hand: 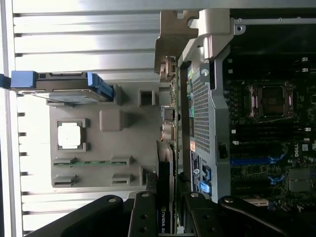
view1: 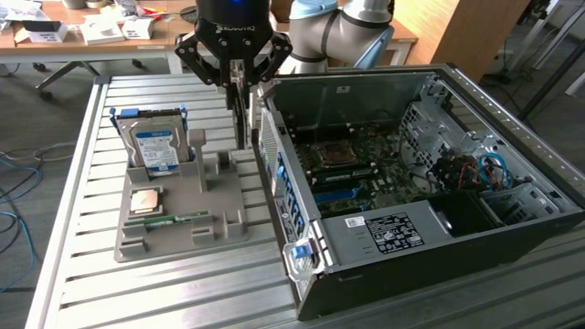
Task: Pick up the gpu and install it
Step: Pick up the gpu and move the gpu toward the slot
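Dark green gpu (view1: 240, 116) is hanging edge-on and upright from the gripper (view1: 240, 86), whose jaws are clamping it from both flat sides. The arm is holding it over the strip between the grey parts holder (view1: 219, 229) and the perforated rear wall of the open computer case (view1: 439, 219), towards the holder's far corner. The card's lower end is showing next to one of the holder's upright posts; I cannot tell whether they are touching.

Wrist view: the gpu (hand: 166, 187) is showing as a thin line running away from the black fingers (hand: 143, 217), with a printed label close to the grip. Its metal bracket (hand: 170, 39) is standing at the far end, just beside the case's corner.

On the holder:
- A hard drive (view1: 155, 147) in a blue carrier is standing on edge in its slot.
- A processor chip (view1: 146, 201) is lying flat in a square recess.
- A memory stick (view1: 169, 221) is lying in a narrow groove nearer the front.

The case is lying on its side with the side panel off, exposing the motherboard (view1: 357, 164). Holder and case are both resting on a slatted metal table (view1: 137, 288).
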Robot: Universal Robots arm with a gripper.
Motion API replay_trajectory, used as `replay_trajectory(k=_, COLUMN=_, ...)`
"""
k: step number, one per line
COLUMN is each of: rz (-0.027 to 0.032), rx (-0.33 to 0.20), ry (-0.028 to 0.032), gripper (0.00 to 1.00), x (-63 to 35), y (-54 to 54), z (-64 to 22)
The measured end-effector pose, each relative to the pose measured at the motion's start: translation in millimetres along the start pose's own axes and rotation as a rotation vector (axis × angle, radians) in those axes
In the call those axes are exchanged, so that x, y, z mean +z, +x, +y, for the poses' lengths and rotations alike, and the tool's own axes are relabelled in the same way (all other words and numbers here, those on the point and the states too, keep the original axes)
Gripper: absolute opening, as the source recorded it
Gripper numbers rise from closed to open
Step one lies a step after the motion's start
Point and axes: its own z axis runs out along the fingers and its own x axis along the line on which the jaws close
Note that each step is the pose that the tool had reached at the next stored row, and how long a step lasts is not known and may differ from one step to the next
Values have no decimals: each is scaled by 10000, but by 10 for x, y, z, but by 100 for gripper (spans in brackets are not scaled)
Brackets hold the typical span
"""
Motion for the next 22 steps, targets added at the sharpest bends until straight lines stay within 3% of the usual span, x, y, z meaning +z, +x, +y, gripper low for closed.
replay_trajectory(k=22, rz=12, rx=3, ry=-66, gripper=27, x=1, y=-711, z=45)
